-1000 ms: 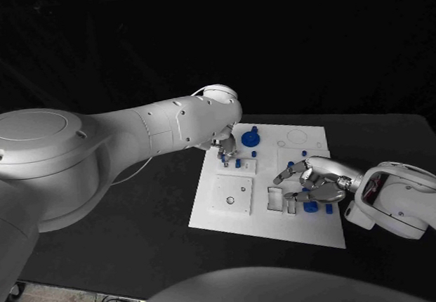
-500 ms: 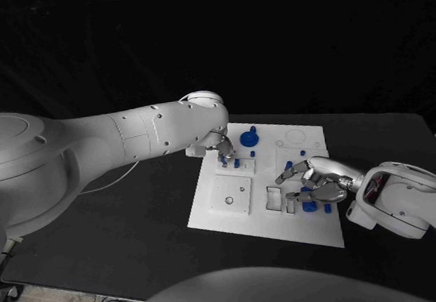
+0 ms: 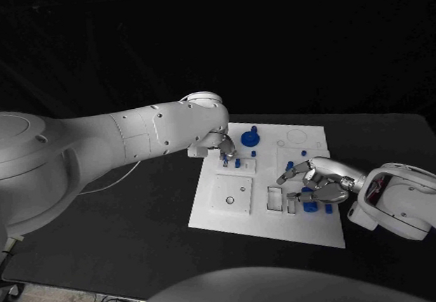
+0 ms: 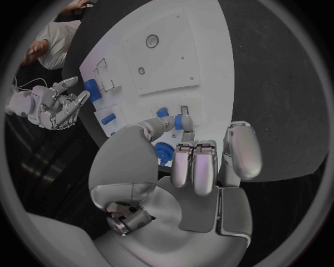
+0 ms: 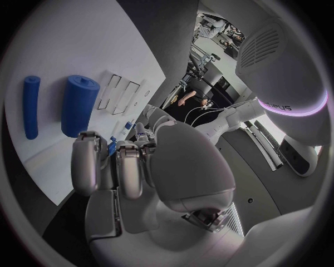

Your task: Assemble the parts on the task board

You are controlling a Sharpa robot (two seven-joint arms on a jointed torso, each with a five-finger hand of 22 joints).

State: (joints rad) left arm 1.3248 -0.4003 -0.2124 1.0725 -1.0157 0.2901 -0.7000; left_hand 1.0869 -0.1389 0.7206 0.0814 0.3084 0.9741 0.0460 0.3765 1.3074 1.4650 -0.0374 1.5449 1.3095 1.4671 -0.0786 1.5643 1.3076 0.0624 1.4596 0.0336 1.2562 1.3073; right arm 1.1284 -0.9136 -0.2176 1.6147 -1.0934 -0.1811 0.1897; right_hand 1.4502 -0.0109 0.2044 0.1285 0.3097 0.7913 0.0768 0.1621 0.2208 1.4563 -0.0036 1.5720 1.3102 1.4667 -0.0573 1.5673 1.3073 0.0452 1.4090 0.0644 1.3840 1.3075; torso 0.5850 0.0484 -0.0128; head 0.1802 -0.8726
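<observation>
The white task board (image 3: 246, 216) lies mid-table. My left hand (image 3: 223, 148) hovers over its far left part, beside a blue gear (image 3: 251, 138) and short blue pegs (image 3: 237, 163). In the left wrist view the hand's (image 4: 198, 167) fingertips pinch a small blue peg (image 4: 183, 121) just above the board (image 4: 174, 55). My right hand (image 3: 318, 184) sits over the board's right middle with fingers curled. In the right wrist view a sliver of a blue part (image 5: 111, 146) shows between those fingers. A thick blue cylinder (image 5: 82, 103) and a thin blue rod (image 5: 30, 105) lie on the board close by.
A raised white square plate (image 3: 232, 193) with a hole sits on the board's near left. Rectangular slots (image 3: 275, 200) lie beside the right hand. Black table (image 3: 132, 221) surrounds the board. My bulky left arm (image 3: 126, 140) spans the table's left side.
My left arm has swung a little to the left, and its hand stays over the same corner of the board. The right hand has barely moved.
</observation>
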